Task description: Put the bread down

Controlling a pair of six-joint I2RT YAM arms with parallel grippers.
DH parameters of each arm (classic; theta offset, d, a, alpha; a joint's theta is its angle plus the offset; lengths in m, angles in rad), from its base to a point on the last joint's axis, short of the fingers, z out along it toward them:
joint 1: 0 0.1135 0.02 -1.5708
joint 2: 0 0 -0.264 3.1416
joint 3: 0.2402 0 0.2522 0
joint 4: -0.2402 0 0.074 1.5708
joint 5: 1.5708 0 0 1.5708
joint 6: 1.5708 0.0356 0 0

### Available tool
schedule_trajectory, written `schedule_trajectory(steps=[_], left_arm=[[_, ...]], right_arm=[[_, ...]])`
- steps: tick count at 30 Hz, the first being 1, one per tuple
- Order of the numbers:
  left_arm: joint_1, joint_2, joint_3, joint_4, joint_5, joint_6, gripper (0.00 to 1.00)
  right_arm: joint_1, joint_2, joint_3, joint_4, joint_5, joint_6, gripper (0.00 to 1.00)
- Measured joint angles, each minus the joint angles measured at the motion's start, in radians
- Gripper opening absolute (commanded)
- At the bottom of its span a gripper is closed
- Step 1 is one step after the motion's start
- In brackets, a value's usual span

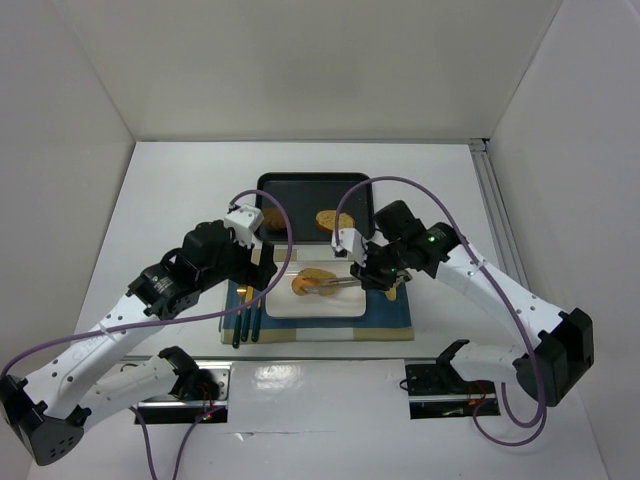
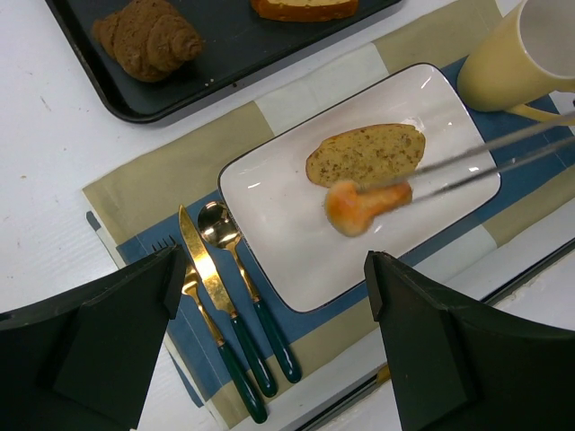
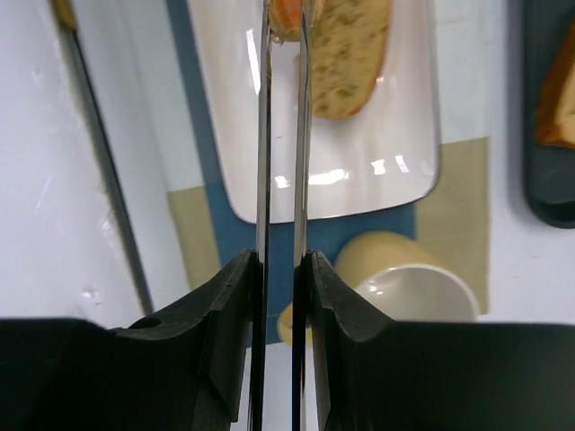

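My right gripper (image 1: 372, 272) (image 3: 278, 278) is shut on metal tongs (image 3: 283, 180). The tongs (image 2: 503, 157) pinch a small orange bread piece (image 2: 364, 205) (image 1: 303, 286) just over the white rectangular plate (image 2: 296, 242) (image 1: 330, 308). A seeded bread slice (image 2: 367, 153) (image 3: 350, 54) lies on the plate right beside it. My left gripper (image 2: 274, 274) (image 1: 252, 264) is open and empty, above the plate's left end and the cutlery.
A black tray (image 2: 234, 54) (image 1: 300, 185) behind the plate holds a brown croissant (image 2: 148, 36) and another bread slice (image 1: 332, 220). A yellow cup (image 2: 530, 54) (image 3: 404, 287) stands right of the plate. A gold knife (image 2: 202, 260), spoon and fork lie on the placemat at the left.
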State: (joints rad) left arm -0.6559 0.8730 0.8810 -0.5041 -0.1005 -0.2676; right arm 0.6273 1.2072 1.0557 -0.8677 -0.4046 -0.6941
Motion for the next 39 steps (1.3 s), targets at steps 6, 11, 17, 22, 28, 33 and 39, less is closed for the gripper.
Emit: schedule_trajectory(steps=[6,11,17,22,28,33,39], left_arm=[[0.0,0.0,0.0,0.0,0.0,0.0,1.0],[0.0,0.0,0.0,0.0,0.0,0.0,1.0],[0.0,0.0,0.0,0.0,0.0,0.0,1.0],[0.0,0.002,0.0,0.0,0.0,0.0,1.0],[0.0,0.002,0.0,0.0,0.0,0.0,1.0],[0.0,0.002,0.0,0.0,0.0,0.0,1.0],[0.0,0.003,0.0,0.0,0.0,0.0,1.0]], right_arm=[[0.074,0.0,-0.018,-0.017,0.013,0.029,0.58],[0.088,0.002,-0.018,-0.016,0.029,0.036,0.6],[0.089,0.002,0.002,-0.017,0.058,0.039,0.6],[0.06,-0.019,0.076,-0.016,0.084,0.031,0.6],[-0.033,-0.094,0.116,-0.011,0.083,0.006,0.6],[-0.191,-0.156,0.047,0.053,0.097,-0.017,0.57],[-0.576,-0.187,-0.125,0.241,0.12,-0.013,0.54]])
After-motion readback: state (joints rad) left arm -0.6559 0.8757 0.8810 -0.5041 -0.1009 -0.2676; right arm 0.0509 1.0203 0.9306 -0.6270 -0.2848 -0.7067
